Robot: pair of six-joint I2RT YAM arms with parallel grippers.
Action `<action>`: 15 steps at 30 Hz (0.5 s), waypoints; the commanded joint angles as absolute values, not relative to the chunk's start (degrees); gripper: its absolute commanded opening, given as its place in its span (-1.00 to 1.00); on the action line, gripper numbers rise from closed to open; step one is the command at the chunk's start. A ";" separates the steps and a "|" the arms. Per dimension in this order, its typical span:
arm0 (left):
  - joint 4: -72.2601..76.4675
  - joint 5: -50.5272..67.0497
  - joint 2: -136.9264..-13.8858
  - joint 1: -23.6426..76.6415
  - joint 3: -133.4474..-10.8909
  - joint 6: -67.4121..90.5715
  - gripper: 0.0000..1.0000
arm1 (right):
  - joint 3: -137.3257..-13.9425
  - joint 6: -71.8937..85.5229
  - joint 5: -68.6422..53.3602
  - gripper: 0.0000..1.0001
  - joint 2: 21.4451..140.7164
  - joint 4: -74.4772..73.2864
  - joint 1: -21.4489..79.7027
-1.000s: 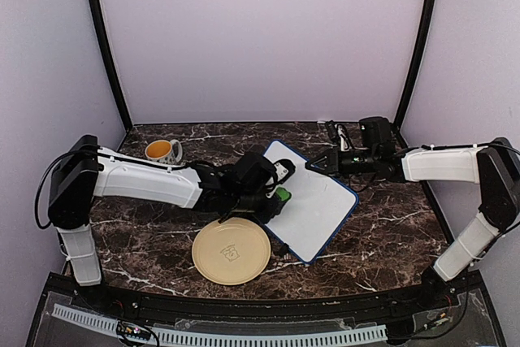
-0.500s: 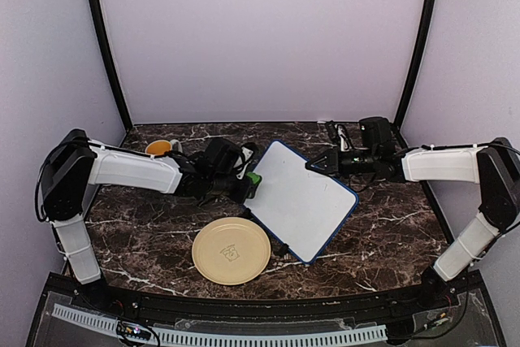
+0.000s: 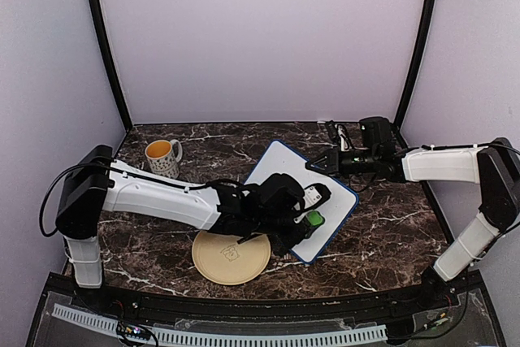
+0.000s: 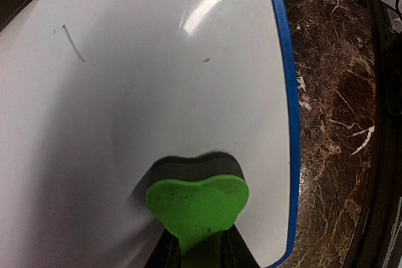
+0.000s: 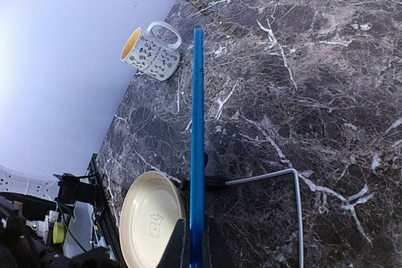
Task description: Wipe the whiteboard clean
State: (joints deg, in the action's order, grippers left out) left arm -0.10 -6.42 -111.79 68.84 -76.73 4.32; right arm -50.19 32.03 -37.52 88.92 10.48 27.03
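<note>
The whiteboard point(image 3: 280, 160), white with a blue frame, lies tilted at mid-table. My right gripper point(image 3: 318, 165) is shut on its far edge. In the right wrist view that blue edge point(image 5: 198, 123) runs straight between the shut fingers point(image 5: 181, 246). My left gripper point(image 3: 302, 225) is shut on a green eraser point(image 3: 311, 220), whose dark felt presses on the board near its lower right edge. In the left wrist view the eraser point(image 4: 196, 205) sits on the white surface point(image 4: 157, 92), with a thin marker stroke point(image 4: 73, 43) and a small speck point(image 4: 206, 60) further up.
A pale-yellow plate point(image 3: 223, 262) lies by the board's near-left corner, partly under the left arm. A patterned mug point(image 3: 162, 154) stands at the back left. A bent metal wire point(image 5: 276, 177) sticks out under the board. Dark marble table, walls on three sides.
The left gripper with the eraser went from the board's middle left to its upper left edge, then swept across to the lower right. The right gripper and board stayed put.
</note>
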 commanded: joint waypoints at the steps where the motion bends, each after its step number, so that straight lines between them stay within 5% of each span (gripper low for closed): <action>1: -7.86 -7.37 -115.37 69.95 -84.70 2.44 -0.98 | -48.43 31.14 -36.45 -1.00 89.01 11.22 27.16; 9: -23.48 -10.77 -123.09 69.87 -107.15 0.86 -0.97 | -48.45 31.07 -36.54 -1.00 89.21 11.34 27.23; 15: -27.05 -10.63 -124.99 67.08 -110.83 3.28 -0.97 | -48.25 31.11 -36.39 -1.00 88.96 11.29 27.25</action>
State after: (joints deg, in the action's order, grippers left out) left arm -21.56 -9.28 -124.31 69.89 -109.54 2.24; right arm -49.78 32.03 -37.52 88.92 11.11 26.96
